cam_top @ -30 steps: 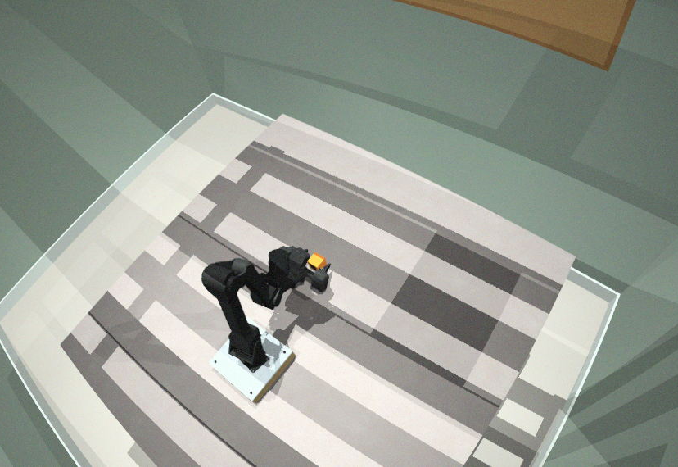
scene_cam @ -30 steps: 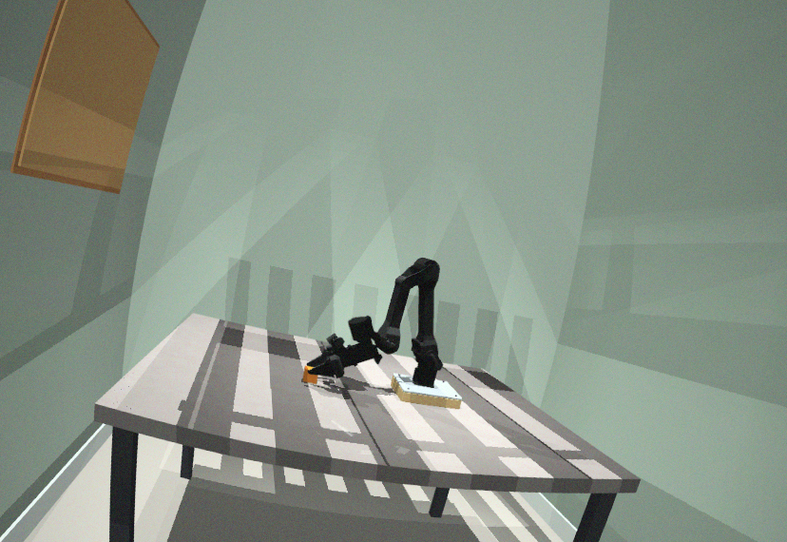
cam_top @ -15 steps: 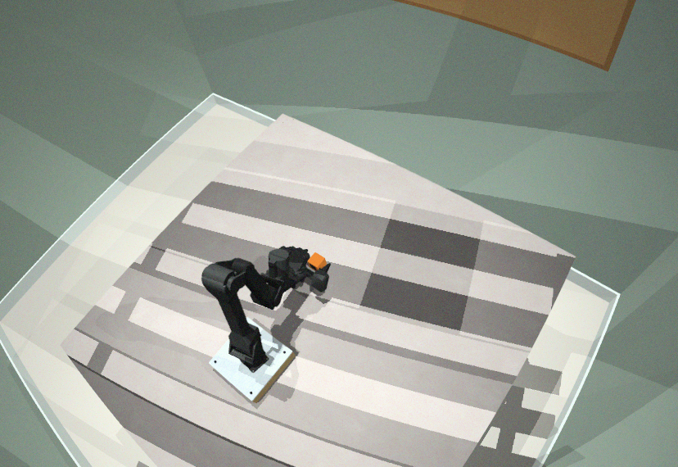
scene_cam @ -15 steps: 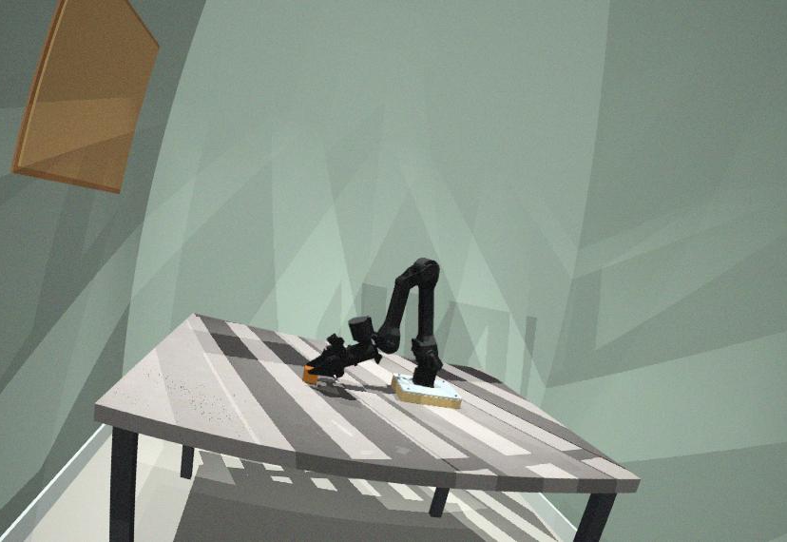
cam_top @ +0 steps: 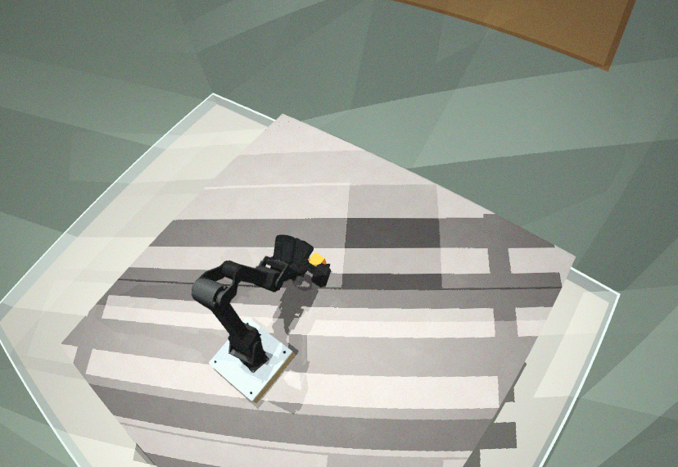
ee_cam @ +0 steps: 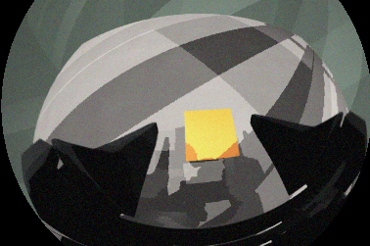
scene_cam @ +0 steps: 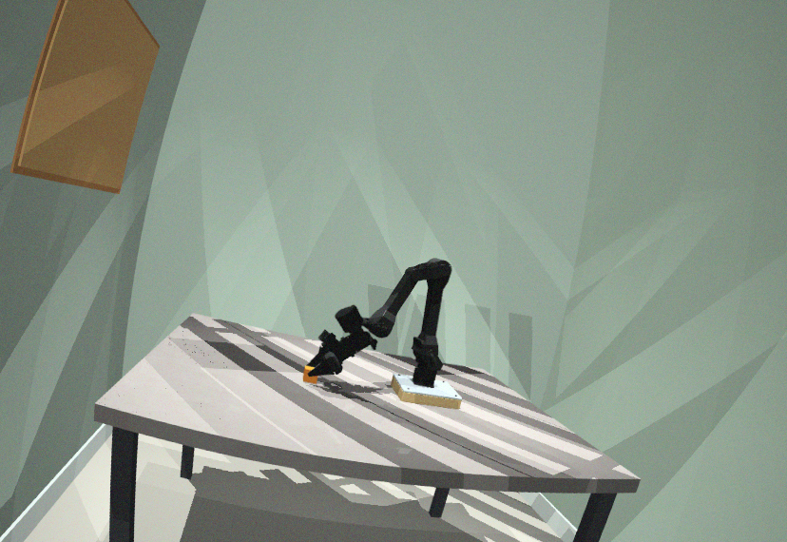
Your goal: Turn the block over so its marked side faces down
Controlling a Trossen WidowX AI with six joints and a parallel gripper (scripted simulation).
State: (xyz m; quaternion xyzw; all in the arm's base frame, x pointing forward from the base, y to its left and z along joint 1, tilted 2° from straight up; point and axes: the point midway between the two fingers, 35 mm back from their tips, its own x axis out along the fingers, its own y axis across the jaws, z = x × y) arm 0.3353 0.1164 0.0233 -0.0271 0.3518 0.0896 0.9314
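1. The arm (scene_cam: 421,300) rises from its base plate (scene_cam: 426,391), folds at the elbow and reaches down low.
2. The gripper (ee_cam: 204,137) is spread wide and holds nothing.
3. The block (ee_cam: 208,134) rests on the table (scene_cam: 228,409) between the fingers, showing plain yellow-orange faces.

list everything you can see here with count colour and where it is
block: 1, orange-yellow, resting on the table between the open fingers, touched by neither; no mark shows on its visible faces
table: 1, grey and white striped top on dark legs, mid room
panel: 1, brown, on the green wall, high up
floor tray: 1, pale with a glassy rim, under the table
base plate: 1, white top with tan edge, on the table, under the arm
arm: 1, black, rising from the base plate and bent down toward the block
hand: 1, black, open, low over the table, holding nothing
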